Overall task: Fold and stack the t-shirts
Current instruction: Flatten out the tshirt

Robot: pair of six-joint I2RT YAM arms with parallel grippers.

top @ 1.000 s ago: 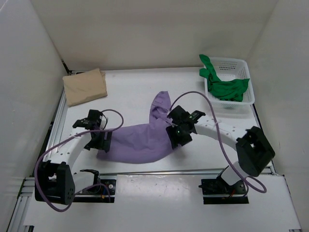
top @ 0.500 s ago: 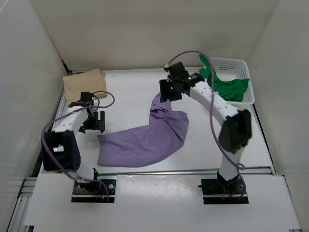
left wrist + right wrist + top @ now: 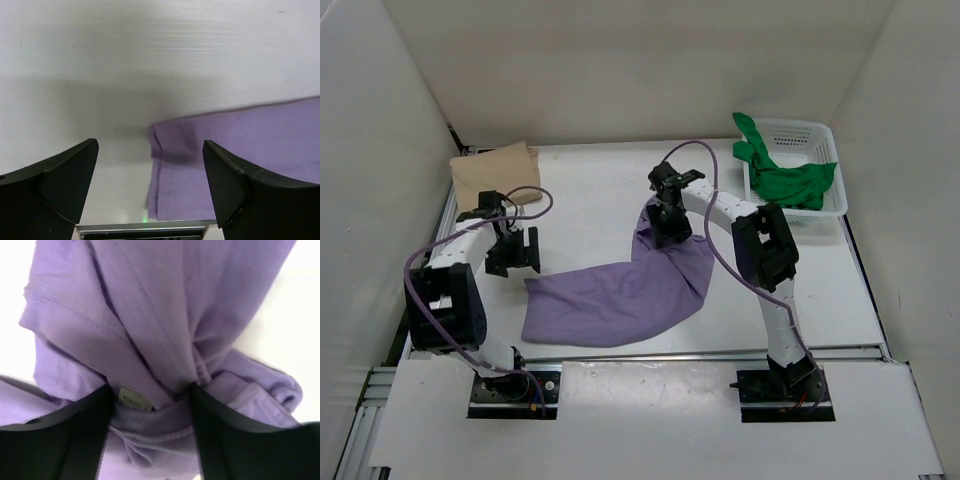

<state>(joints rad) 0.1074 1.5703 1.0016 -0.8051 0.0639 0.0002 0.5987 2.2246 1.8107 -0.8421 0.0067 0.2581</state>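
A purple t-shirt (image 3: 620, 290) lies crumpled mid-table, one end bunched toward the back. My right gripper (image 3: 670, 225) is down on that bunched end. In the right wrist view the shirt (image 3: 150, 300) fills the frame, and my right gripper (image 3: 150, 390) is open, with its fingers on either side of a wad of collar fabric with a white label (image 3: 135, 401). My left gripper (image 3: 517, 250) is open and empty just beyond the shirt's left corner. In the left wrist view that corner (image 3: 240, 150) lies between the fingers of my left gripper (image 3: 150, 144).
A folded beige shirt (image 3: 497, 178) lies at the back left corner. A white basket (image 3: 800, 124) at the back right holds a green shirt (image 3: 790, 180). White walls close in the table on three sides.
The right gripper went from the shirt's right side to the back, then came down onto the bunched end. The shirt's right side stayed about where it was. The left gripper moved back, off the shirt.
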